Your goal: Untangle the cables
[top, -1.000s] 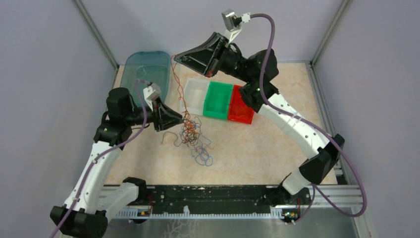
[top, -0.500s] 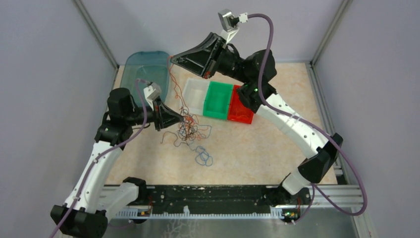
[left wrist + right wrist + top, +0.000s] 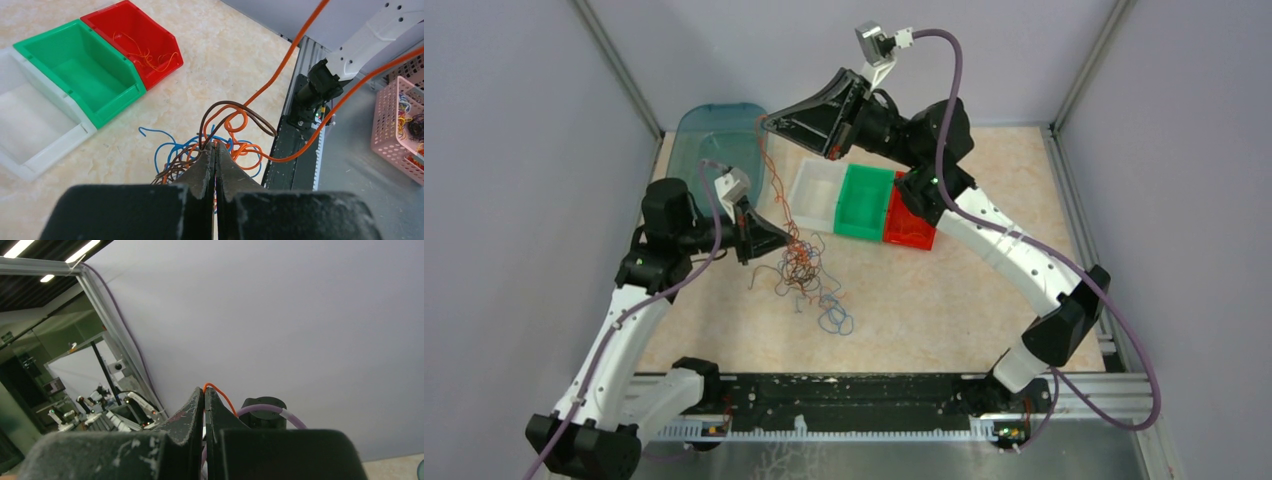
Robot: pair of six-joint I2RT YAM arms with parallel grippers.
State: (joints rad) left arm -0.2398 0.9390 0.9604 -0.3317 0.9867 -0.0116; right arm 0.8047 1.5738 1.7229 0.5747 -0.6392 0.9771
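cables (image 3: 809,278) clamped, left gripper (image 3: 215,151), right gripper (image 3: 204,393)

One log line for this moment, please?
left end effector: shut on cables | right end effector: shut on orange cable, held high

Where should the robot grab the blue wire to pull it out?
Probably at the blue wire's loose loop, lying clear of the tangle on its near side. Come down from above, since it lies flat on the table.

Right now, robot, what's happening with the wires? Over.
Left gripper shut on the cables. Right gripper shut on one orange wire, held high. Bins close behind.
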